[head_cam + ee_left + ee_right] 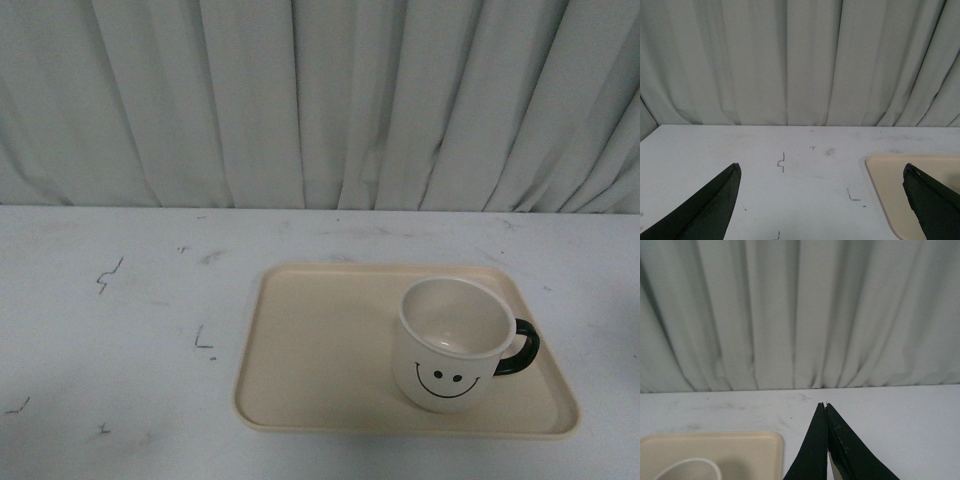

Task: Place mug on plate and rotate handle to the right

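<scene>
The mug [452, 342] is cream-white with a black smiley face on the side toward the camera. It stands upright in the lower right of the frame, on the right part of the plate [320, 350]. Its dark handle [520, 347] points to the right. The plate is beige, flat, with rounded corners.

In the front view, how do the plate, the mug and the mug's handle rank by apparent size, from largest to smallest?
1. The plate: clearly the largest, much wider than what stands on it.
2. The mug: covers only the plate's right part.
3. The handle: smallest, a dark loop on the mug's right side.
</scene>
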Robot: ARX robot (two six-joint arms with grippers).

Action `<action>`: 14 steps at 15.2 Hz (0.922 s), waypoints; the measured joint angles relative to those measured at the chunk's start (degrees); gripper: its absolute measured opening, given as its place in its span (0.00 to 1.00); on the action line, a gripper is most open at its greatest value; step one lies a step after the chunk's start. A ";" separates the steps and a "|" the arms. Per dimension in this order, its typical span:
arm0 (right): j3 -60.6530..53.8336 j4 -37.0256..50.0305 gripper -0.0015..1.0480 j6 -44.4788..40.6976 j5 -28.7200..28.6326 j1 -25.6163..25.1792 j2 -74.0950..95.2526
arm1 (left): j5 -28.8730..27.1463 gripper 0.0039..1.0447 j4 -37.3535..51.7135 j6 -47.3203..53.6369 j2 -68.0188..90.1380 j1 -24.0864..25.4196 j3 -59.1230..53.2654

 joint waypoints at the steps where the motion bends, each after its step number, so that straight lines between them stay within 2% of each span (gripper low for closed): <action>1: -1.97 -0.28 0.02 0.04 0.07 -1.51 -2.56 | -0.02 0.94 0.00 0.00 0.02 0.00 0.00; 4: -6.91 -2.97 0.02 0.02 -0.57 -1.05 -9.27 | 0.00 0.94 0.00 0.00 0.00 0.00 0.00; 6: -12.11 -8.41 0.02 0.02 -0.57 -1.05 -20.94 | 0.00 0.94 0.00 0.00 0.00 0.00 0.00; 7: -13.31 -6.36 0.02 0.04 -0.57 -1.05 -20.87 | 0.00 0.94 0.00 0.00 0.00 0.00 0.00; 8: -14.38 -9.09 0.02 0.04 -0.55 -1.05 -22.45 | 0.00 0.94 0.02 0.00 0.00 0.00 0.00; 10: -14.64 -13.11 0.02 0.04 -0.55 -1.05 -27.67 | 0.00 0.94 0.00 0.00 0.00 0.00 0.00; 14: -14.64 -15.58 0.02 0.02 -0.55 -1.05 -30.75 | 0.00 0.94 0.00 0.00 0.00 0.00 0.00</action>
